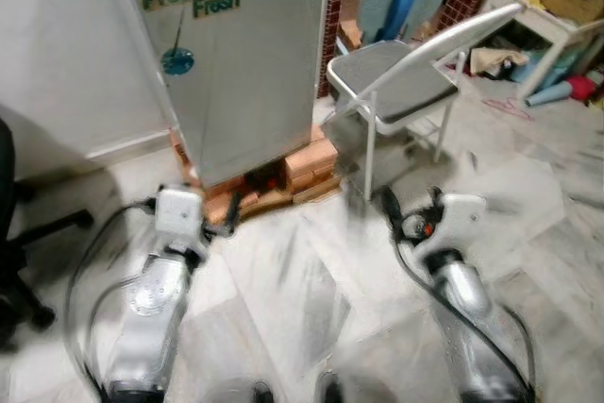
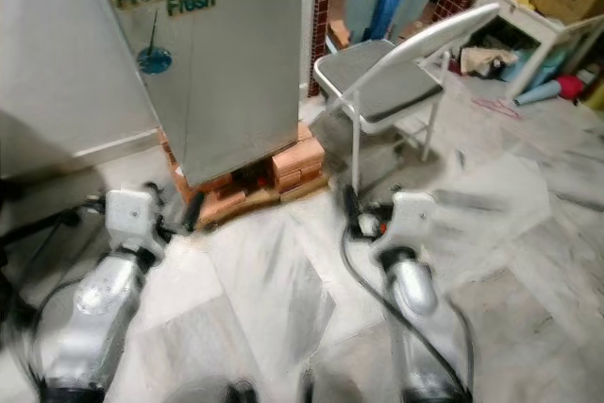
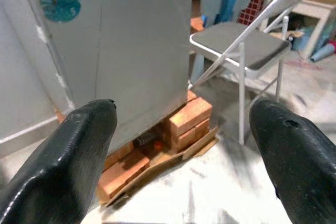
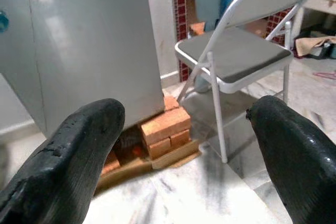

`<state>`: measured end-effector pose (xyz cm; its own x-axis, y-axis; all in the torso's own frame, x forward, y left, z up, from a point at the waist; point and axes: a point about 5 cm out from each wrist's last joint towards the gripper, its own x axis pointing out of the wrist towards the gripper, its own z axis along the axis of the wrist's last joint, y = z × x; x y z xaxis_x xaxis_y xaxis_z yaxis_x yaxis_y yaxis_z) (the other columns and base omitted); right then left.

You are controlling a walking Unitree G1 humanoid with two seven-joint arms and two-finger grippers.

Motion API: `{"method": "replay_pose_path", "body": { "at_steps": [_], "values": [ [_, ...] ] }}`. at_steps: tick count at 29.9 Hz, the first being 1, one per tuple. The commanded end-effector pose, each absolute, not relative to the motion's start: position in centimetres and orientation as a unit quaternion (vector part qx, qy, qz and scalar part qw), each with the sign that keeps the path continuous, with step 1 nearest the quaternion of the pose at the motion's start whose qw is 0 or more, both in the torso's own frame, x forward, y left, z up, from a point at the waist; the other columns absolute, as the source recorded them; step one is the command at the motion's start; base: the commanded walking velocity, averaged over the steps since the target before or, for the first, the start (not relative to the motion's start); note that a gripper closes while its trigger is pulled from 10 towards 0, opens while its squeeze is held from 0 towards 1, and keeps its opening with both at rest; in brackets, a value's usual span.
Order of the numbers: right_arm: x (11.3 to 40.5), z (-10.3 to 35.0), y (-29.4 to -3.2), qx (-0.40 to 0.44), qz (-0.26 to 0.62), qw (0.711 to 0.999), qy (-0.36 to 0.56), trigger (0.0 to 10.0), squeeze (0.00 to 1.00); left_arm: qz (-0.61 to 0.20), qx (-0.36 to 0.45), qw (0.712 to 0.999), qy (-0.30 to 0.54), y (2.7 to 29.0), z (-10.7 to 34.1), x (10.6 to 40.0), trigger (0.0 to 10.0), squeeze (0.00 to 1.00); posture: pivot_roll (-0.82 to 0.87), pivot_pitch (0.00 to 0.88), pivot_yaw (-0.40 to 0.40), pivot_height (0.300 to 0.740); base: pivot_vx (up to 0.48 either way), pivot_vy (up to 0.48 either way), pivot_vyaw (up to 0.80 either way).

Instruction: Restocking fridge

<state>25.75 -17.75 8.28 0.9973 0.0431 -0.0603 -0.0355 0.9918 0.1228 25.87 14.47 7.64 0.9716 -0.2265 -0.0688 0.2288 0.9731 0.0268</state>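
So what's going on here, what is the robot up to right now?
The robot stands on the marble floor facing a grey fridge that sits on bricks, door shut. Both arms are held out low in front: the left gripper and right gripper are open and hold nothing. A grey folding chair stands just right of the fridge. The head views are blurred.

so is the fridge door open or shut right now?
Shut. The fridge shows an unbroken grey front down to the bricks, no interior visible. Both grippers, left and right, are open, empty.

Fridge [image 1: 241,63] and folding chair [image 1: 401,82] block ahead.
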Motion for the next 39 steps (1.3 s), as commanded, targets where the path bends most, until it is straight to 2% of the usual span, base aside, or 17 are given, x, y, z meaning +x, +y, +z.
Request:
{"method": "replay_pose_path", "body": {
  "at_steps": [1, 7, 21, 39],
  "values": [
    [25.90, 8.61, -17.16, 0.065, 0.030, 0.997, 0.024, 10.0, 0.00, -0.108, 0.029, 0.993, 0.030, 15.31, 7.86, 25.93, 10.0, 0.00, 0.00, 0.089, 0.021, 0.740, 0.240, 0.416, 0.00],
    [25.96, 8.60, -17.05, 0.065, 0.030, 0.997, 0.024, 10.0, 0.00, -0.108, 0.027, 0.993, 0.033, 15.29, 7.80, 25.99, 10.0, 0.00, 0.00, 0.091, 0.023, 0.740, 0.352, 0.323, -0.21],
    [25.76, 8.56, -17.07, 0.064, 0.027, 0.997, 0.024, 10.0, 0.00, -0.106, 0.019, 0.994, 0.035, 15.22, 7.92, 26.22, 10.0, 0.00, -0.01, 0.099, 0.028, 0.740, 0.299, 0.374, -0.70],
    [26.09, 8.90, -17.22, 0.045, 0.036, 0.998, 0.019, 10.0, 0.00, -0.106, 0.032, 0.994, 0.026, 15.05, 8.26, 26.37, 10.0, 0.00, 0.01, 0.113, 0.014, 0.740, 0.000, 0.450, 0.00]
  ]
}}
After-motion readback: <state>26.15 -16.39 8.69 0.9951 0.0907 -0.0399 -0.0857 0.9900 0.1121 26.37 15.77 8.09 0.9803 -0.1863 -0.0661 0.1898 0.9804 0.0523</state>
